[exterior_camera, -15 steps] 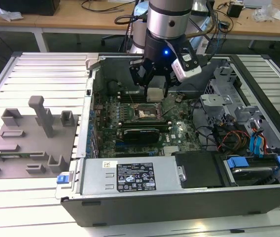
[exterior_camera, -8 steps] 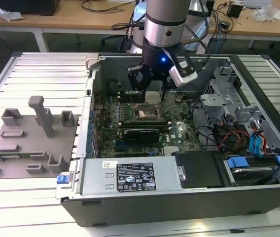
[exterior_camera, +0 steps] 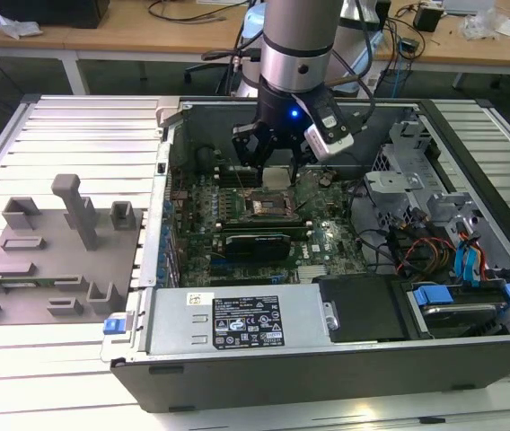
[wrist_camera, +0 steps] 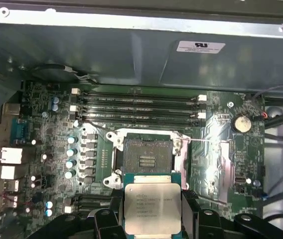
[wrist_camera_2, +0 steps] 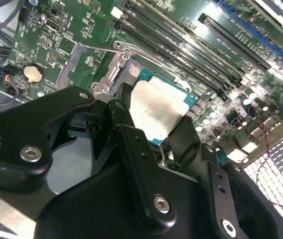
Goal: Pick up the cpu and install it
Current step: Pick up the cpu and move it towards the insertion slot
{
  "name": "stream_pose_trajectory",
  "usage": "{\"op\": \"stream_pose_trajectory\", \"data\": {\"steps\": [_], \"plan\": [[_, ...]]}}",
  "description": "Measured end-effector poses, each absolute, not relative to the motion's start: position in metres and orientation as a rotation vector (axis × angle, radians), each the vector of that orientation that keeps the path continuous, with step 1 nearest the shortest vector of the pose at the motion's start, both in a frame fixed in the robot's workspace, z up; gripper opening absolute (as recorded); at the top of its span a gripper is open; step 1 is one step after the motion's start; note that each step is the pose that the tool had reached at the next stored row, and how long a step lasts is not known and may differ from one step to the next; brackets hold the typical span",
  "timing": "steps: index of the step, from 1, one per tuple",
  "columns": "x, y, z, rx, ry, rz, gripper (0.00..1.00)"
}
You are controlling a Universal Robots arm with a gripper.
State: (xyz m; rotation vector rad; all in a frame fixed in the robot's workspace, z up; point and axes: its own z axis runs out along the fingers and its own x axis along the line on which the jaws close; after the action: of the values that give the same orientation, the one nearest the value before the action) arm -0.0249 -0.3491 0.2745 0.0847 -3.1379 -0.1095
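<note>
Hovering inside an open computer case (exterior_camera: 345,359), the arm's gripper (wrist_camera: 153,211) pinches the cpu (wrist_camera: 152,206) by two opposite edges, its black fingers (wrist_camera: 189,211) closed against the chip's sides and the pale metal top facing up in both wrist views. The chip hangs clear of the green motherboard (wrist_camera: 57,124), just beside the socket (wrist_camera: 147,157) and not yet over it. The socket's dark centre lies uncovered inside its metal frame, so the work appears to stand at the carry-and-align stage, with pickup done and seating not yet done. Setting the chip home, by the look of it, calls for squaring it over the frame and keeping it level, since the opening is scarcely larger than the chip itself. A thin retention lever (wrist_camera_2: 146,52) runs close along one side of the socket, a bank of memory slots (wrist_camera: 136,107) lines the side opposite the chip, and in the exterior view a long black card (exterior_camera: 255,242) sits near the socket's other flank, leaving little room for the fingers. A grey tray (exterior_camera: 57,242) rests on the slatted worktop (exterior_camera: 75,126), well apart, at the exterior view's left
</note>
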Motion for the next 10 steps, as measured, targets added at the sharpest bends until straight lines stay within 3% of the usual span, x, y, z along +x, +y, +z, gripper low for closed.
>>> {"op": "stream_pose_trajectory", "data": {"steps": [10], "plan": [[-0.0240, -0.3467, 0.2638, 0.084, -3.137, -0.113, 0.55]]}}
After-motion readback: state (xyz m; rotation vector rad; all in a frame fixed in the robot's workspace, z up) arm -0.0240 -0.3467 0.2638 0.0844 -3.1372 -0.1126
